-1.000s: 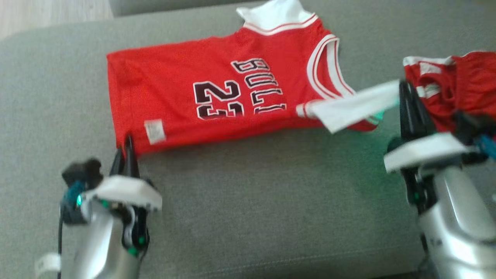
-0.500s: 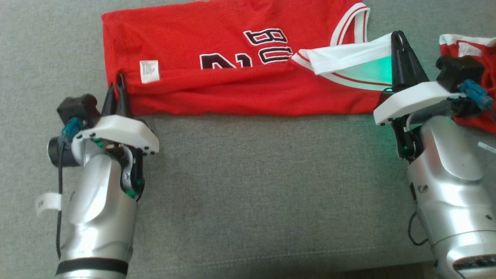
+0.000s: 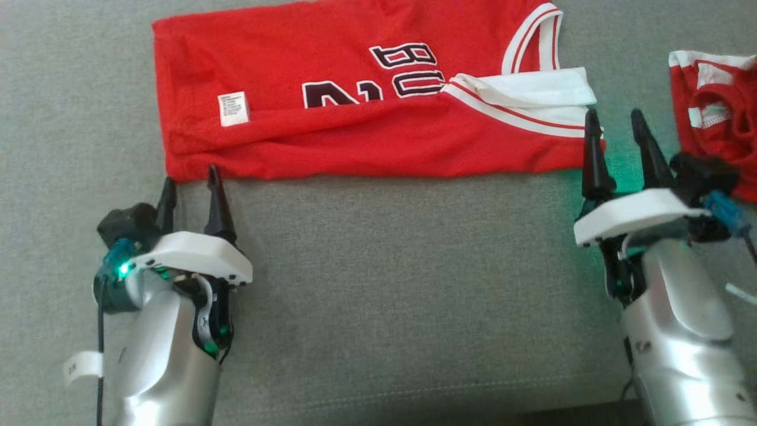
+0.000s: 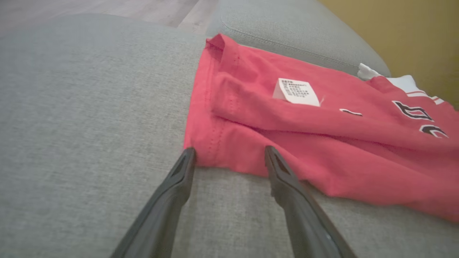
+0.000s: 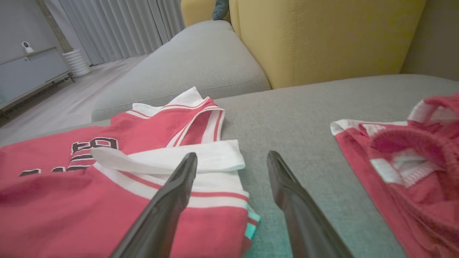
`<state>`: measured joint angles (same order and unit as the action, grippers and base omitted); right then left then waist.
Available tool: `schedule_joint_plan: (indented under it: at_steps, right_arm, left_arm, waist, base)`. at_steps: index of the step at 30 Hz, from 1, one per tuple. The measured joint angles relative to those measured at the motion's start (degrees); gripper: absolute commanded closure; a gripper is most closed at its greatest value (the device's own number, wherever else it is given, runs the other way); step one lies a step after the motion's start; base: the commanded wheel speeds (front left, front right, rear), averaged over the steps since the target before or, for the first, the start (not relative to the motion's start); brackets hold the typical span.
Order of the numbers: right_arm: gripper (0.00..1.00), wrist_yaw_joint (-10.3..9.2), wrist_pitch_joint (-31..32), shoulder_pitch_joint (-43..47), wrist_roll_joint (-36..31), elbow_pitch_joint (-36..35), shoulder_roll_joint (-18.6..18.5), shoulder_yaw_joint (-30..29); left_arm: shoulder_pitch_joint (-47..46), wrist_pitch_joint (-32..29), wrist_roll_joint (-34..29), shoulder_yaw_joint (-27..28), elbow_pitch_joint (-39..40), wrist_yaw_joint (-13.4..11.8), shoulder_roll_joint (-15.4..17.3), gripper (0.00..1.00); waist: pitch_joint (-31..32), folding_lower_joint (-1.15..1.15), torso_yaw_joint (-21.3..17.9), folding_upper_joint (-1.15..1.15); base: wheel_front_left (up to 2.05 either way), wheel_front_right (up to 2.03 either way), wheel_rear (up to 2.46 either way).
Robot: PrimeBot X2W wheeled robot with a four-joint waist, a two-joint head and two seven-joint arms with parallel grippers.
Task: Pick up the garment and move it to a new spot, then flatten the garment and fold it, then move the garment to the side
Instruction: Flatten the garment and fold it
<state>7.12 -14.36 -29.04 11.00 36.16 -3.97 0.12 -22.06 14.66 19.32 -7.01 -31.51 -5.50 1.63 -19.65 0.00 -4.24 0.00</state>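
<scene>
left tool (image 3: 190, 176) wide, empty, tips at the jersey's (image 3: 355, 142) near hem corner; a careless move could snag the hem and drag the fold open. jersey: thin red mesh knit, white ribbed trim, folded lengthwise on the grey woven sofa cushion (image 3: 384, 296). right tool (image 3: 613, 115) wide, empty, beside the white armhole band. crumpled red shorts (image 3: 718, 118) near, easily caught.

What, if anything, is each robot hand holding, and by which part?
Nothing is held. The left hand and the right hand both stand open, fingers apart and empty, at the near corners of the folded jersey.
</scene>
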Motion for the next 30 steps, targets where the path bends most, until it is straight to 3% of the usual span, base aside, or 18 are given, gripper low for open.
schedule_joint_plan:
  at_steps: [11,12,14,15,17,18,19,30]
  right_arm:
    - [0.00,0.00,0.0,0.3,-1.2,1.8,0.3,1.1]
    - [0.00,0.00,0.0,0.3,-1.2,2.5,0.3,1.5]
    - [0.00,0.00,0.0,0.3,-1.1,4.2,0.3,2.2]
    - [0.00,0.00,0.0,0.1,-1.0,5.7,0.3,2.6]
    - [0.00,0.00,-0.2,-0.2,-1.1,8.5,0.4,2.9]
    - [0.58,0.00,-0.3,-0.8,-1.1,9.5,0.4,2.9]
    - [1.00,0.00,-0.3,-1.5,-1.1,10.6,0.4,2.9]
    - [1.00,0.00,-0.3,-2.1,0.5,15.4,0.5,2.1]
  left_arm:
    - [-3.2,0.1,1.1,0.1,-3.7,-0.3,0.1,0.00]
    - [-3.5,0.1,1.2,-0.1,-4.0,0.0,0.1,0.27]
    - [-4.1,0.3,1.5,-0.4,-5.0,0.4,0.1,0.93]
    - [-4.3,0.3,1.7,-0.5,-5.4,0.7,0.2,1.00]
    - [-4.3,0.4,2.1,-1.3,-6.1,1.4,0.2,1.00]
    - [-4.3,0.6,2.2,-1.6,-6.3,1.6,0.2,1.00]
    - [-4.4,0.6,2.2,-1.8,-6.6,1.8,0.2,1.00]
    - [-0.3,0.0,3.0,-1.9,-7.4,4.1,0.0,1.00]
  waist:
    - [-1.6,0.00,-0.8,0.00]
    - [-1.6,0.00,-0.7,0.00]
    - [-1.6,0.00,-0.5,0.00]
    - [-1.6,0.00,-0.3,0.00]
    - [-1.4,0.00,0.0,0.00]
    - [-1.4,0.00,0.2,0.00]
    - [-1.3,0.00,0.4,0.00]
    - [3.5,0.00,1.6,0.00]
  base:
    - [0.00,0.00,0.00]
    - [0.00,0.00,0.00]
    - [0.00,0.00,0.00]
    - [0.00,0.00,0.00]
    - [0.00,0.00,0.00]
    - [0.00,0.00,0.00]
    - [0.00,0.00,0.00]
    - [0.00,0.00,0.00]
